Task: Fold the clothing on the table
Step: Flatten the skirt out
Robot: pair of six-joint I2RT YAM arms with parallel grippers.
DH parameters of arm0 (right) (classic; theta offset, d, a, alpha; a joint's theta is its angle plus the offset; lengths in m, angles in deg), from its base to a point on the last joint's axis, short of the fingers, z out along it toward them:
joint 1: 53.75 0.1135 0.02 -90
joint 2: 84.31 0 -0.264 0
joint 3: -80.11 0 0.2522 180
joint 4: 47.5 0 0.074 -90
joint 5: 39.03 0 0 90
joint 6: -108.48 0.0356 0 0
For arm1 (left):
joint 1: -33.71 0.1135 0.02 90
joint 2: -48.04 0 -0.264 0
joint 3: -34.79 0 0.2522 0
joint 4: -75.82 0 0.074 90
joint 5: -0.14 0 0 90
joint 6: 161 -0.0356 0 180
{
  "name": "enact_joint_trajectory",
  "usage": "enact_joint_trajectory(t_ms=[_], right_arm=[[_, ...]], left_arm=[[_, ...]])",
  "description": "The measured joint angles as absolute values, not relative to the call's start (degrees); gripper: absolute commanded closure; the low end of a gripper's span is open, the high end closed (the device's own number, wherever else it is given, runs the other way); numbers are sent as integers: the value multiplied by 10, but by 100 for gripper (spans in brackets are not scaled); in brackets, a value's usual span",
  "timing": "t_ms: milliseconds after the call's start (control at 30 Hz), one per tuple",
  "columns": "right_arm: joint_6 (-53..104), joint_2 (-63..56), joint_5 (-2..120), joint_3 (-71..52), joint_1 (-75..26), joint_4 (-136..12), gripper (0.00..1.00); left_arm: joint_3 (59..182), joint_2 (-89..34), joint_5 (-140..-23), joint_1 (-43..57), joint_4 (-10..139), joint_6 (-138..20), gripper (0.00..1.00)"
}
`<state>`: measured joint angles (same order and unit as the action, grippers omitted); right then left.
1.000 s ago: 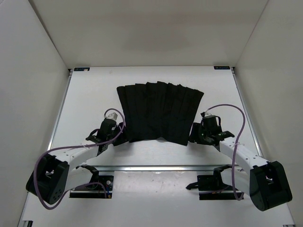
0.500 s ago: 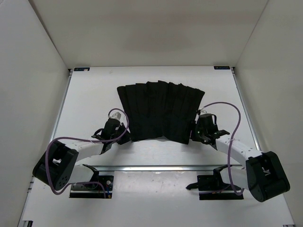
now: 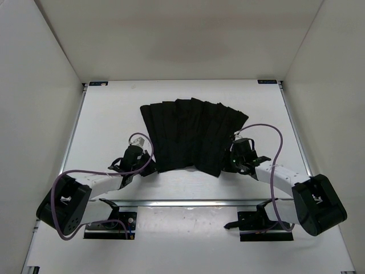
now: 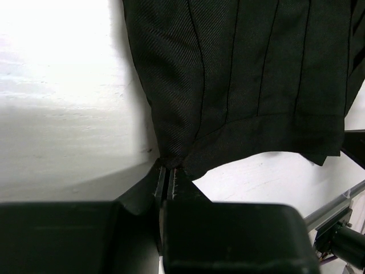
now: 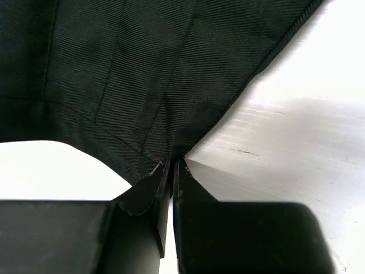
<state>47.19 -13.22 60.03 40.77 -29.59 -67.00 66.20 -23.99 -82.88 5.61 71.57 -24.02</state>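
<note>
Skirt (image 3: 191, 134) lies flat on table (image 3: 108, 114), centred, hem fanned toward far side, narrow waistband nearest arm bases. Left gripper (image 4: 169, 171) clamped on waistband's left corner. Right gripper (image 5: 172, 165) clamped on waistband's right corner, fabric pinched between fingertips.

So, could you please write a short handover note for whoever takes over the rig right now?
Left gripper: shut on the near left corner of the skirt, at the waistband.
Right gripper: shut on the near right corner.
Skirt: spread flat in the middle of the table, waistband on the near side, hem on the far side.
Done: both near corners pinched.
Left: no fold made yet. The likely next move is to lift the near edge and carry it over towards the hem.
</note>
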Motion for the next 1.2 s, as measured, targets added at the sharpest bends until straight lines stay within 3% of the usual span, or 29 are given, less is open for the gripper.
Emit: enact_joint_trajectory(t_ms=[167, 400, 600, 767, 933, 1067, 1200], right_arm=[[471, -140, 613, 408, -304, -684, 100], [424, -163, 594, 335, -335, -825, 100], [367, -224, 640, 157, -381, -910, 100], [346, -279, 724, -24, -417, -944, 100], [334, -290, 763, -144, -406, -969, 100], [320, -243, 777, -198, -406, -982, 100], [306, -106, 779, -268, -406, -1002, 100]], left_arm=[[650, -214, -830, 63, 702, -245, 100], [664, -123, -839, 73, 587, -274, 100], [848, -4, -851, 126, 448, -327, 100], [1074, 21, -852, 137, 383, -364, 100], [1183, 34, -844, 141, 352, -373, 100], [1218, -3, -838, 153, 340, -389, 100], [1245, -114, -831, 169, 336, -411, 100]])
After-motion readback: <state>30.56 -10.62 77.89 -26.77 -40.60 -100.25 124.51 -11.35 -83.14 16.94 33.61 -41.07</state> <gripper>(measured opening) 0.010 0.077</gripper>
